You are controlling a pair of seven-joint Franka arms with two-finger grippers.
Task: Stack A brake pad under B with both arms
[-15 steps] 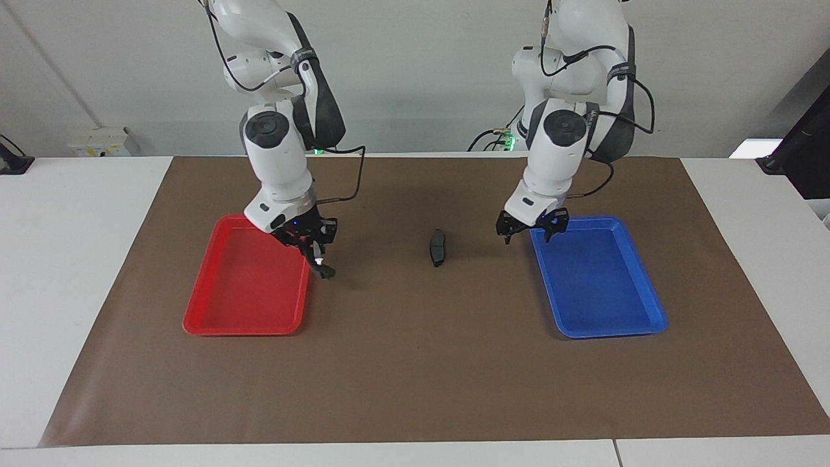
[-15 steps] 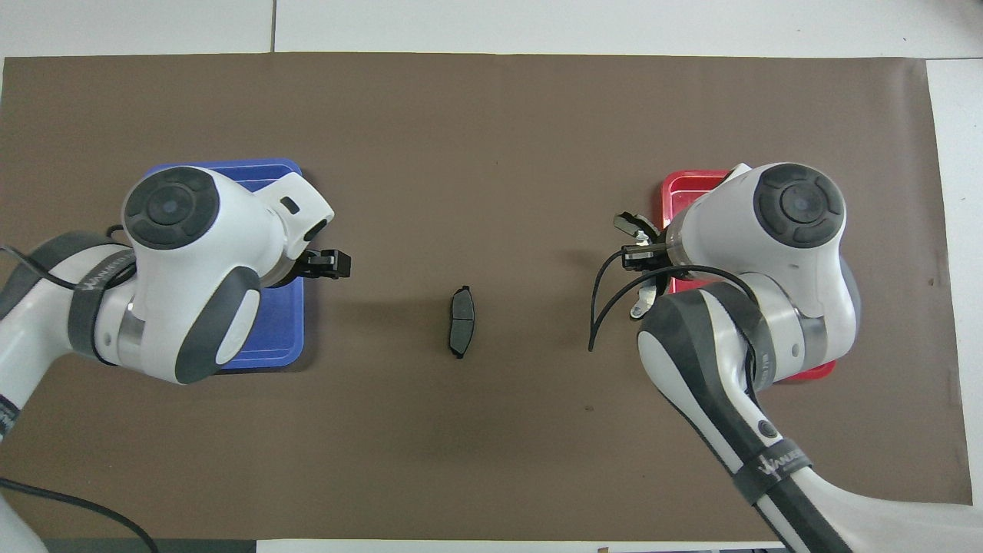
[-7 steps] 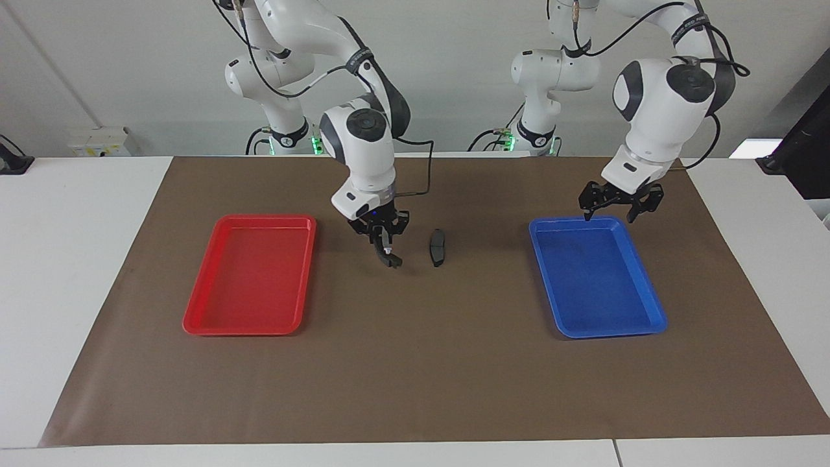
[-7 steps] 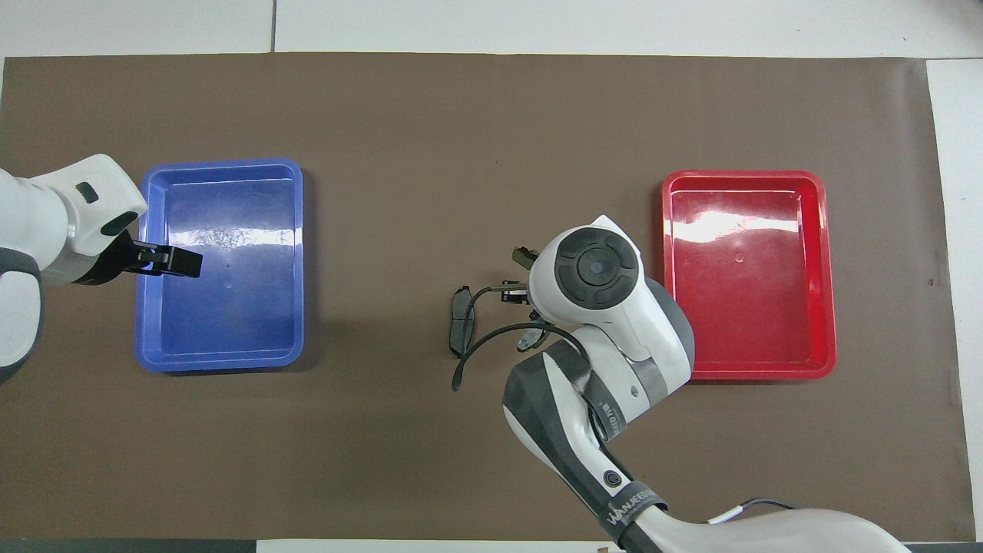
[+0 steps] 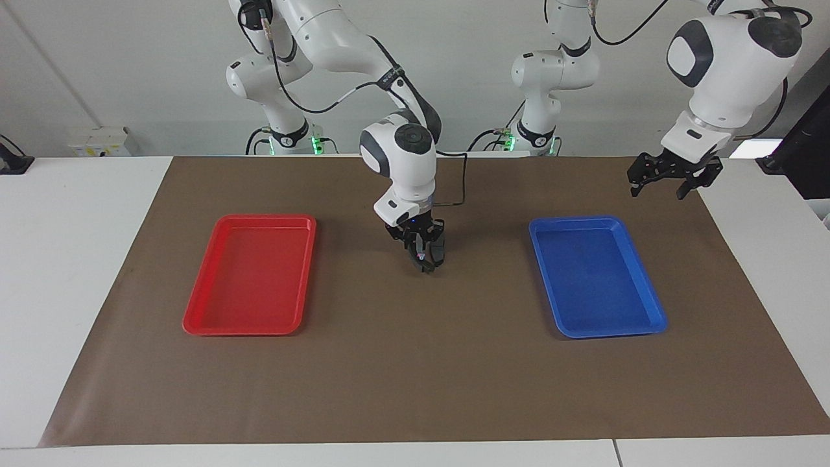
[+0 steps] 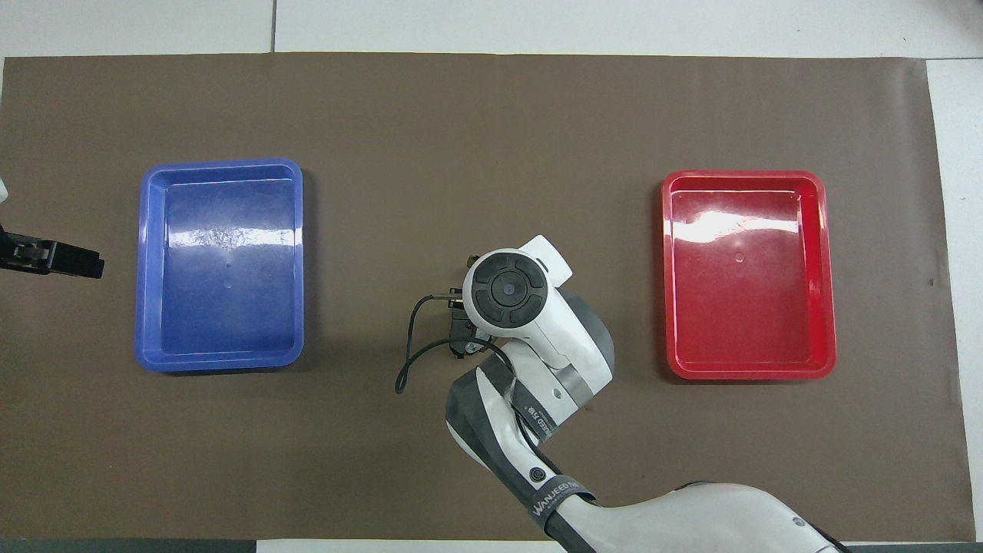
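Right gripper (image 5: pixel 423 261) pinches B (image 5: pixel 421 258) over pad A (image 5: pixel 439 250), apparently. Lower B squarely, then release. Left gripper (image 5: pixel 668 174), fingers spread, waits at the blue tray's (image 5: pixel 655 310) one o'clock.

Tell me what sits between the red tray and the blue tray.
In the facing view, the right gripper hangs over the short dark pad, between the red tray and blue tray; otherwise bare brown mat.

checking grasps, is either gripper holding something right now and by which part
The right gripper is shut on the B brake piece over the pad; which part it grips cannot be told. The left gripper is open, holding nothing.
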